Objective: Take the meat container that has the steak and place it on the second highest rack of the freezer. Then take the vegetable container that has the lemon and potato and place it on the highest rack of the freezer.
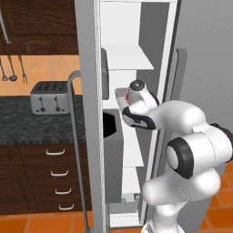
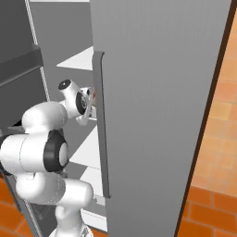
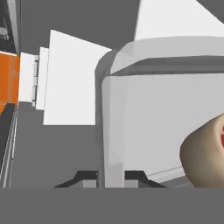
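Now | fingers [image 3: 109,177] pinched on meat container [image 3: 148,122] rim, steak [image 3: 203,153] inside | held inside freezer [image 1: 132,41] at second highest rack height | not released; vegetable container pending

White freezer rack [image 1: 129,57], nothing visible on it

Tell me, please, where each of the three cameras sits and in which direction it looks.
Left base view: behind the arm on its left, facing the open freezer past its door; a toaster stands on the counter.
Right base view: behind the arm on its right, facing the freezer shelves beside a big grey door.
Hand view: on the hand, looking along the pincer, shut on the wall of a white container with the steak.
Both base views share the arm, the container and the shelves.
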### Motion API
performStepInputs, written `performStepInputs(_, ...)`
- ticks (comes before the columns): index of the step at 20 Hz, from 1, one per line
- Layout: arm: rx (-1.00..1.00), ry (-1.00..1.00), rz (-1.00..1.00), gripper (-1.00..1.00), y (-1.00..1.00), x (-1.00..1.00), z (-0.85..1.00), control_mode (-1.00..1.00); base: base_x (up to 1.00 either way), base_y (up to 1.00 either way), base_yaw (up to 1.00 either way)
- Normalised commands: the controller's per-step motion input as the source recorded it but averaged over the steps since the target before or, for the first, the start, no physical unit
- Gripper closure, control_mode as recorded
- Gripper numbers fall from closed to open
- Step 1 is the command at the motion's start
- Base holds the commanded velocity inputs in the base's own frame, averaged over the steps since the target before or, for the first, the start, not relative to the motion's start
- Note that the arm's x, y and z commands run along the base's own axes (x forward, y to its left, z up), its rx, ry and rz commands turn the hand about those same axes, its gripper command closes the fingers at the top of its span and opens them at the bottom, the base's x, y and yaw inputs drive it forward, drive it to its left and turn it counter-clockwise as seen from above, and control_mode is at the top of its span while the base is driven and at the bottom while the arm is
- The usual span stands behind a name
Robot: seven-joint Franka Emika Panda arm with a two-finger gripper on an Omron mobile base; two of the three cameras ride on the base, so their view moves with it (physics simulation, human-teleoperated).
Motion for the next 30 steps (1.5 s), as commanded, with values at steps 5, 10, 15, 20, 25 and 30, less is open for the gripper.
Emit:
performStepInputs(5,-0.02,0.03,0.00,1.00,0.03,0.87,-0.28,-1.00,0.00,0.00,0.00)
performStepInputs(10,0.00,0.02,0.00,1.00,0.06,0.87,-0.27,-1.00,0.00,0.00,0.00)
performStepInputs(15,-0.01,0.05,0.00,1.00,0.20,0.77,-0.28,-1.00,0.00,0.00,0.00)
performStepInputs(20,-0.08,-0.05,0.00,-1.00,0.22,0.10,-0.35,-1.00,0.00,0.00,0.00)
performStepInputs(25,-0.02,-0.29,0.00,-1.00,0.16,-0.74,-0.18,-1.00,0.00,0.00,0.00)
performStepInputs(30,0.01,-0.13,0.00,-1.00,-0.03,-0.97,0.25,-1.00,0.00,0.00,0.00)
